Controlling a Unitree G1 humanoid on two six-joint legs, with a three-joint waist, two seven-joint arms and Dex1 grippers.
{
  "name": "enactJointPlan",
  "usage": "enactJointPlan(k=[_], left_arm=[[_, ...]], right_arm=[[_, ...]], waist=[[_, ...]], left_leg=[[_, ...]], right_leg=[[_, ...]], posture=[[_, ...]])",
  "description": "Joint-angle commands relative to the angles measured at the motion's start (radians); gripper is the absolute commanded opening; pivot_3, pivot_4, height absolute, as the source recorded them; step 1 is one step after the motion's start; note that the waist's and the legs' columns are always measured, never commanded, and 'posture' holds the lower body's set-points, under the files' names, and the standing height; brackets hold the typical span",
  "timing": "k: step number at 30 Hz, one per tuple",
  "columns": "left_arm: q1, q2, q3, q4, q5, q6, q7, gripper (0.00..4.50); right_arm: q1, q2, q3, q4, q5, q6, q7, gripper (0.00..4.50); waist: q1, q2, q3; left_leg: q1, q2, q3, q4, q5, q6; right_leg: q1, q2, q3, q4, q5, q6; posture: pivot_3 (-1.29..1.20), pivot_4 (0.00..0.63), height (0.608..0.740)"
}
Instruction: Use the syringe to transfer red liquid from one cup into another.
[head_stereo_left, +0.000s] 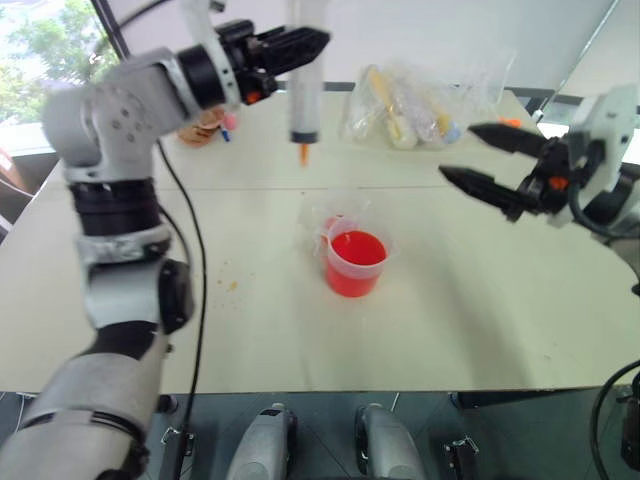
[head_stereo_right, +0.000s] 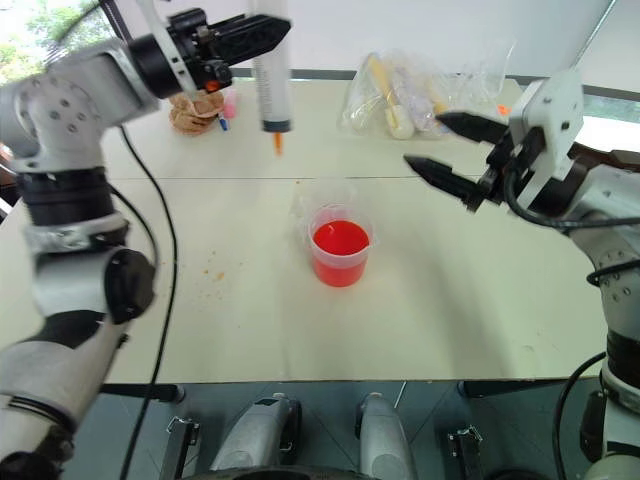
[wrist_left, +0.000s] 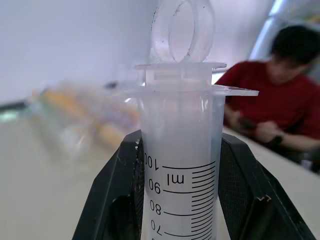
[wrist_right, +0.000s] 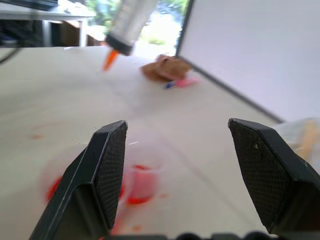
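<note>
My left gripper (head_stereo_left: 292, 45) is shut on the syringe (head_stereo_left: 305, 100), high over the far side of the table (head_stereo_left: 500, 300). The syringe hangs upright, orange tip (head_stereo_left: 303, 153) down. In the left wrist view the fingers (wrist_left: 122, 200) clamp the barrel (wrist_left: 181, 165) just below its flange, and the plunger sits pushed in. The measuring cup (head_stereo_left: 355, 262) with red liquid (head_stereo_left: 357, 248) stands mid-table, below and nearer than the tip. The smaller clear cup (head_stereo_left: 335, 215) stands right behind it. My right gripper (head_stereo_left: 458, 152) is open and empty, raised to the right of the cups.
A clear plastic bag (head_stereo_left: 410, 100) of supplies lies at the back of the table. A brown lump (head_stereo_left: 200, 128) and a pink item (head_stereo_left: 230, 122) lie at the back left. A person in a red shirt (wrist_left: 280, 100) sits beyond the table.
</note>
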Motion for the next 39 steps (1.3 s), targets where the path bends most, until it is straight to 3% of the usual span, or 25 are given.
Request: enactJointPlan(k=[1,8,15,28,39], left_arm=[[0.081,-0.044,0.013,-0.134,-0.089,0.015,0.037,1.41],[0.247,-0.065,-0.219,-0.253,-0.012,-0.151,-0.046,1.41],[0.312,-0.059,-0.321,-0.252,0.018,-0.239,-0.101,1.41],[0.383,-0.053,-0.441,-0.172,0.136,-0.469,-0.202,1.41],[0.416,-0.061,-0.474,-0.22,0.153,-0.48,-0.217,1.41]], right_arm=[[-0.052,0.021,0.004,0.062,-0.115,-0.11,-0.051,3.37],[-0.112,0.069,0.003,0.135,-0.172,-0.196,-0.066,3.37],[-0.155,0.093,0.008,0.154,-0.196,-0.237,-0.071,3.37],[-0.146,0.149,0.122,0.078,-0.145,-0.167,0.028,3.37],[-0.151,0.184,0.147,0.065,-0.147,-0.142,0.044,3.37]], waist=[[-0.004,0.0,0.0],[-0.01,0.0,0.0],[-0.01,0.0,0.0],[-0.01,0.0,0.0],[-0.009,0.0,0.0]], left_leg=[[0.0,0.0,0.0,0.0,0.0,0.0],[0.0,0.0,0.001,0.0,0.002,-0.004],[0.0,0.0,0.001,0.0,0.0,0.0],[0.0,0.0,0.001,0.0,0.0,0.0],[0.0,0.001,0.0,0.0,0.0,0.001]], right_leg=[[0.0,0.0,0.0,0.0,0.0,0.001],[-0.001,0.002,0.002,0.0,0.001,0.0],[-0.001,0.003,0.002,0.0,0.001,0.0],[-0.001,0.004,0.002,0.0,0.001,0.0],[-0.001,0.004,0.002,0.0,0.001,0.0]], posture=[[0.0,0.15,0.74],[0.0,0.15,0.74],[0.0,0.15,0.74],[0.0,0.15,0.74],[0.0,0.15,0.74]])
